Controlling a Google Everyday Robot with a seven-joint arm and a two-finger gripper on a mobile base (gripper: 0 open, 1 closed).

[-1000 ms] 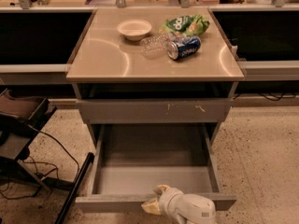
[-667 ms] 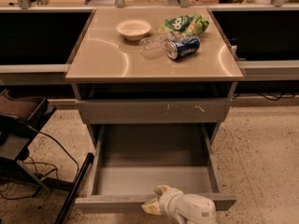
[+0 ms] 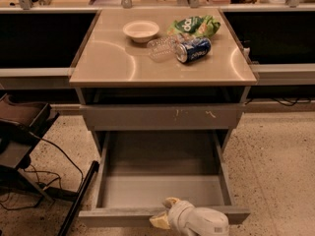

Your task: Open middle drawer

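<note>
Camera view: middle drawer (image 3: 162, 188) open w/ tool (image 3: 165, 211) at front lip, grip state can't tell.

Rounded white arm shell (image 3: 203, 223), cream-yellow pincer (image 3: 165, 211) at bottom centre of view

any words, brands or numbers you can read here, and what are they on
green bag: large white letters, possibly "do", the rest folded away; not sure.
blue can: white lettering, too blurred to read.
bowl: no text.
scratched drawer front: pale marks only, no writing.
middle drawer, pulled open: no label.
gripper, at the middle drawer's front edge: no readable marking.
</note>
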